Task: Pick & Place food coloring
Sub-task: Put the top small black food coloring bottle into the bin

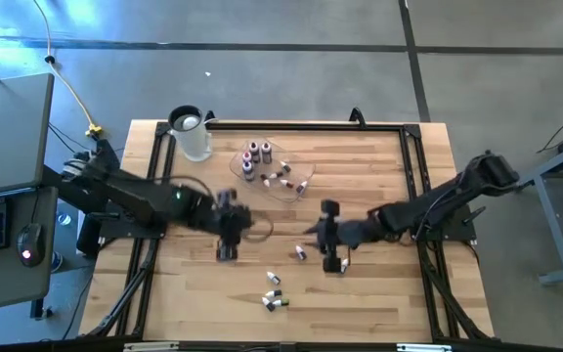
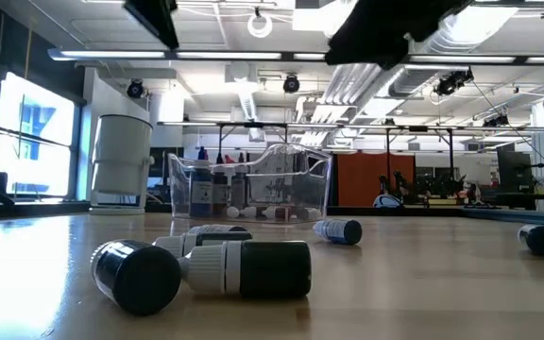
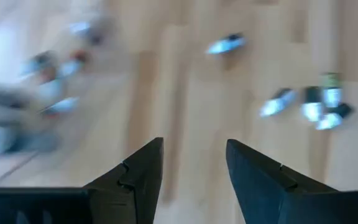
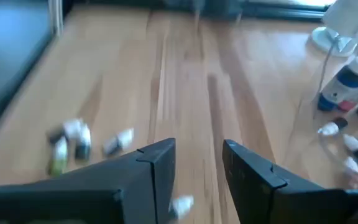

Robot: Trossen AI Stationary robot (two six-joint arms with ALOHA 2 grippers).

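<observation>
Hovering right end effector [image 1: 332, 252], fingers apart and empty, above a loose food coloring bottle [image 1: 300, 253]; probably knocks it rolling if it descends off-centre. Left end effector [image 1: 227, 240] gapes too.

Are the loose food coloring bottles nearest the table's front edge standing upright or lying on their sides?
Lying on their sides. In the low view the front food coloring bottles rest lengthwise on the table, caps pointing sideways.

Left gripper [image 1: 227, 252] open mid-table, right gripper [image 1: 333, 264] open, facing inward
</observation>
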